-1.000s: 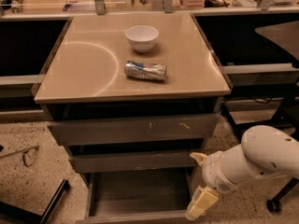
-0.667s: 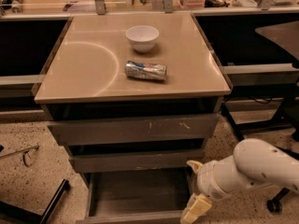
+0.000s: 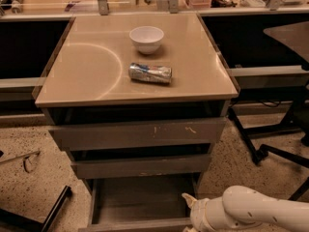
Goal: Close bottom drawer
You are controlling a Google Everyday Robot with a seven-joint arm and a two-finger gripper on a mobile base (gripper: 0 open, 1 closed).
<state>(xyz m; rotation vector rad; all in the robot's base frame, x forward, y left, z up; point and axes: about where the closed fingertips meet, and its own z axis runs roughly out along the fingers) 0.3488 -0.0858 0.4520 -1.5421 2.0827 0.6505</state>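
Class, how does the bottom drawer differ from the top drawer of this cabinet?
The bottom drawer is pulled far out, floor showing; the top drawer sits almost in. The bottom drawer is as wide as the top drawer. The top drawer's front bears pale scratches; the bottom drawer's shows none. Both are grey-brown, handle-less. The gripper is by the bottom drawer's right front corner.

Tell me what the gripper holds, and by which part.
Cannot be told: the gripper sits low beside the open bottom drawer, at its right front corner.
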